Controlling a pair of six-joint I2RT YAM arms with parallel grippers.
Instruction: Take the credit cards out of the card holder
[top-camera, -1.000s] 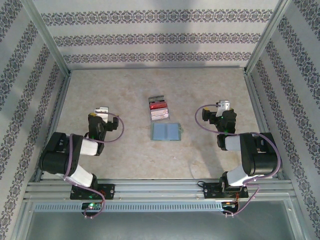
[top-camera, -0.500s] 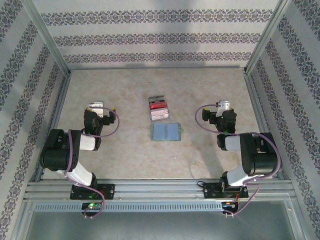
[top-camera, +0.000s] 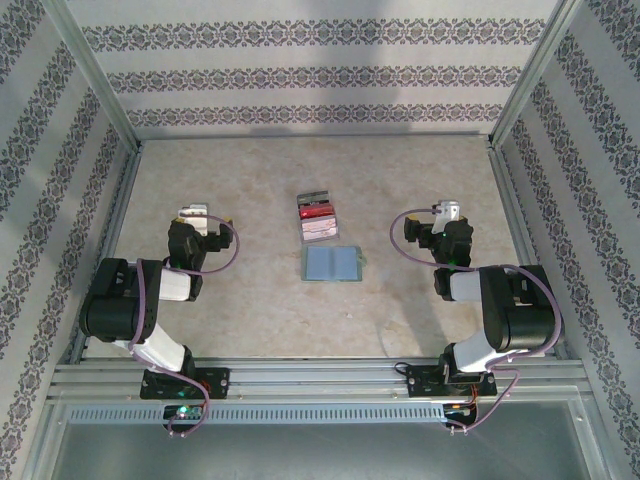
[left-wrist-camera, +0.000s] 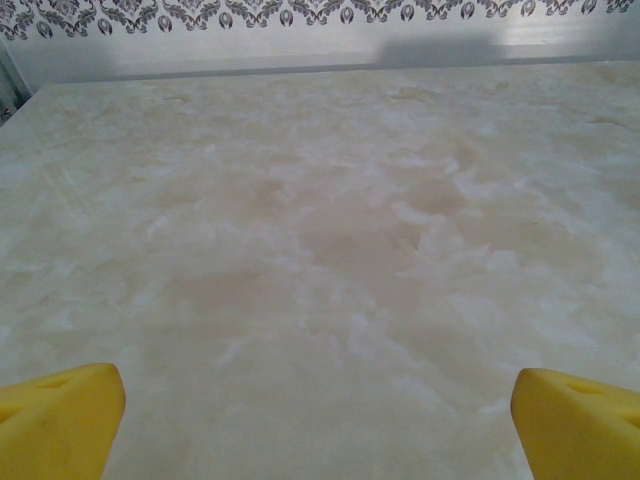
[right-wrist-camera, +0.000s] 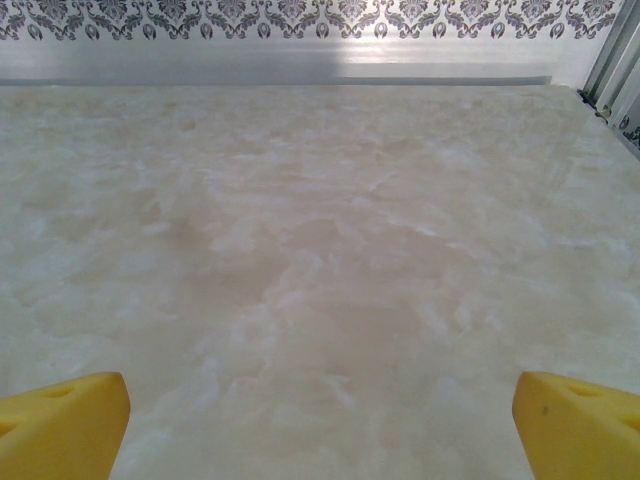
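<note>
The card holder lies open and flat in the middle of the table, its bluish-grey inner panels facing up. Just beyond it the credit cards lie in a short overlapping row: a dark grey one farthest back, then a red one, then a pale one nearest the holder. My left gripper sits well left of them, open, and in the left wrist view its yellow fingertips stand wide apart over bare table. My right gripper sits well right of them, also open, with its yellow fingertips wide apart and nothing between.
A marbled beige tabletop is fenced by aluminium rails and patterned walls. Both arms are folded back near their bases at the near edge. Purple cables loop beside each wrist.
My left gripper has moved a little forward, then stopped. The right arm, the cards and the card holder have not moved.
</note>
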